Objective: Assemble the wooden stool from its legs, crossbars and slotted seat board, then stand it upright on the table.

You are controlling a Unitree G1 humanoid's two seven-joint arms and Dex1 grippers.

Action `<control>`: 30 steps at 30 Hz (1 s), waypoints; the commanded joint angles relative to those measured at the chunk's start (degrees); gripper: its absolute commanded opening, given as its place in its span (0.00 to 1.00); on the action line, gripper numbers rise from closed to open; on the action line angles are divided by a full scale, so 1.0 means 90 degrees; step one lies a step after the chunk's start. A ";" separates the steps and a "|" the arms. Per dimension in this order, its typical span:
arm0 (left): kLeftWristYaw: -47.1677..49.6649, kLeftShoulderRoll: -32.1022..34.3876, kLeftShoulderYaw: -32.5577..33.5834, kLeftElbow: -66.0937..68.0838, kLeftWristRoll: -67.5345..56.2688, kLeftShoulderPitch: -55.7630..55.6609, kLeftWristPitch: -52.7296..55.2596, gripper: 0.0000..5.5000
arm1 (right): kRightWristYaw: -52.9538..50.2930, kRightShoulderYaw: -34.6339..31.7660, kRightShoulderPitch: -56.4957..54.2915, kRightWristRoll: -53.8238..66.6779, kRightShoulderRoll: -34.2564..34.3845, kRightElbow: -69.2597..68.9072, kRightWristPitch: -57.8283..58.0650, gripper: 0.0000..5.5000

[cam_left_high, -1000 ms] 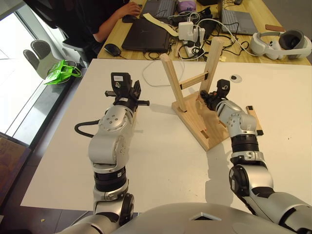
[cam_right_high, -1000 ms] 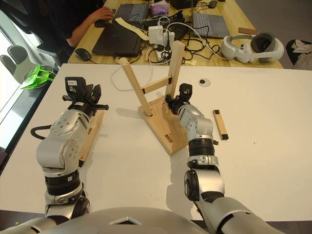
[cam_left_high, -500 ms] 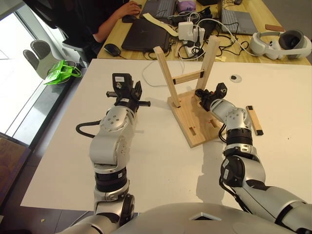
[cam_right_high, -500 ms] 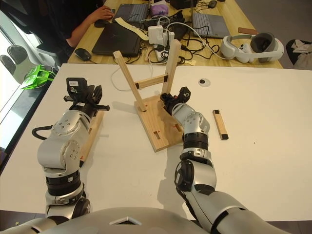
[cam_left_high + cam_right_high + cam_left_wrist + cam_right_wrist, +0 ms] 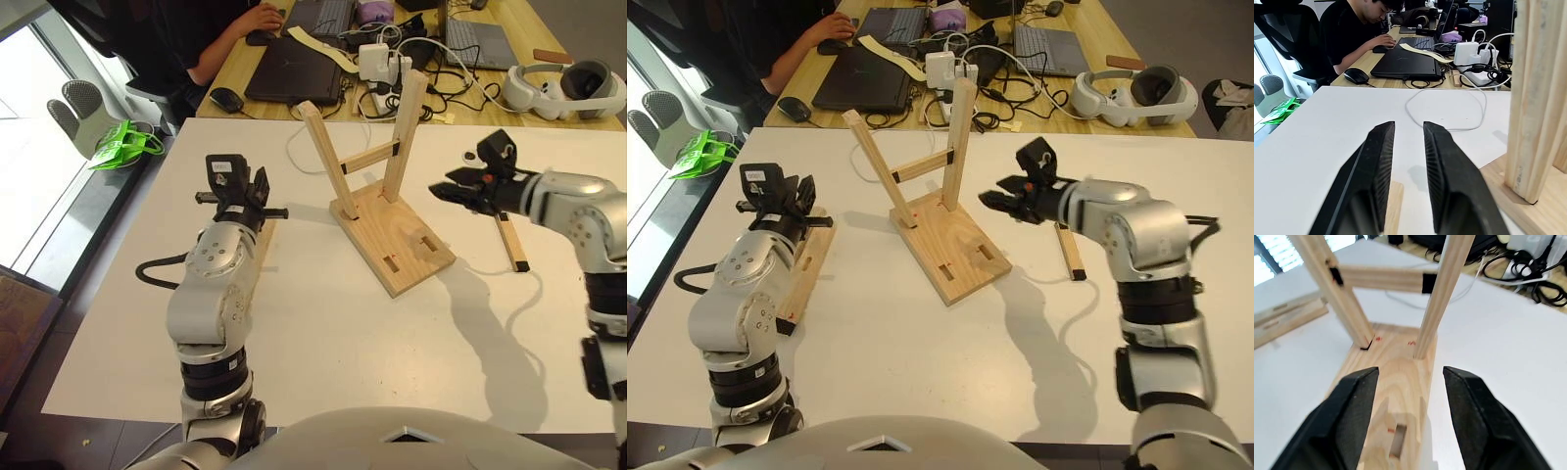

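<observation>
Sitting clear of right end effector point(image 5: 438, 193): seat board point(image 5: 388, 231).

You're looking at bare, unvarnished wood. The pale slotted seat board point(image 5: 377, 235) shows smooth, matt grain, and the two square wooden legs point(image 5: 326, 157) and short wooden crossbar point(image 5: 370, 157) match it. The loose dark-tipped wooden bar point(image 5: 509, 240) has the same dry finish. The white table point(image 5: 323, 333) looks smooth and matt. The left gripper point(image 5: 1408, 126) and right gripper point(image 5: 1410, 374) have black plastic fingers point(image 5: 1378, 166) with a faint sheen.
</observation>
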 commanded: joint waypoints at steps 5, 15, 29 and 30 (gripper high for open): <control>-0.0451 0.0796 0.0329 -0.0119 -0.0043 -0.0125 0.0553 0.19 | 0.1417 0.0544 0.1962 0.0324 -0.1349 -0.1763 0.0043 0.45; -0.0621 0.1016 0.0406 -0.0013 -0.0091 -0.0503 0.0712 0.19 | 0.0972 0.1396 0.1809 -0.0099 -0.0441 -0.1590 0.0002 0.45; 0.0062 0.0179 0.0427 0.0135 -0.0001 -0.0887 0.0353 0.19 | -0.0168 0.1940 0.0137 -0.1095 0.2076 0.0806 -0.0432 0.45; 0.0156 0.0073 0.0439 0.0102 0.0015 -0.0869 0.0307 0.19 | -0.0232 0.1902 0.0017 -0.1131 0.2183 0.0782 -0.0457 0.45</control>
